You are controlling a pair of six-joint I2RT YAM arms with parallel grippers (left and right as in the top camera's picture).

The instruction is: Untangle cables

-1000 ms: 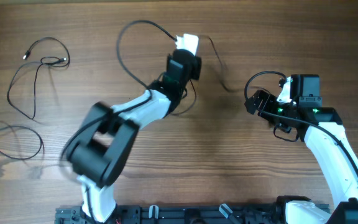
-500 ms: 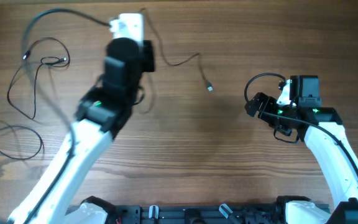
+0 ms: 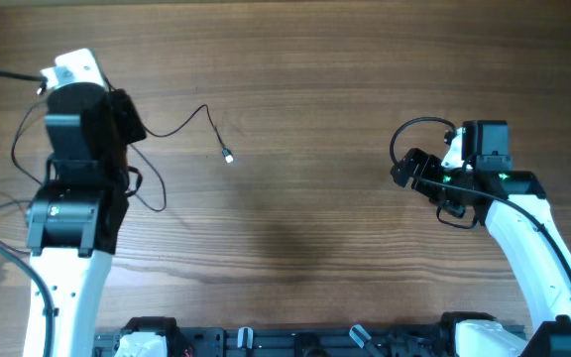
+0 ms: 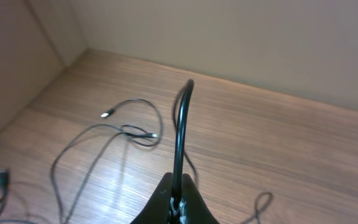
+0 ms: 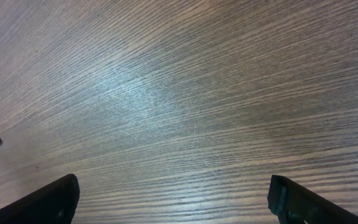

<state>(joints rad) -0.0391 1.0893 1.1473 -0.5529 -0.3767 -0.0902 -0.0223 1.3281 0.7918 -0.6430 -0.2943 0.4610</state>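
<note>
My left gripper (image 3: 132,124) is at the table's left side, shut on a thin black cable (image 3: 204,109). That cable trails right and ends in a small plug (image 3: 228,157) lying on the wood. In the left wrist view the held cable (image 4: 179,134) rises from between the closed fingers (image 4: 194,208), arches over and drops back to the table. More loose cables (image 3: 23,164) lie in loops at the far left, also seen beyond the fingers (image 4: 135,134). My right gripper (image 3: 404,167) hovers at the right, open and holding nothing (image 5: 179,202).
A thicker black camera cord (image 3: 404,129) loops over the right wrist. The arms' base rail (image 3: 266,342) runs along the front edge. A pale wall (image 4: 260,37) borders the table beyond the left gripper.
My left arm has swung from the table's middle to the far left, dragging the held cable and its plug end leftwards. The right arm has not moved.
</note>
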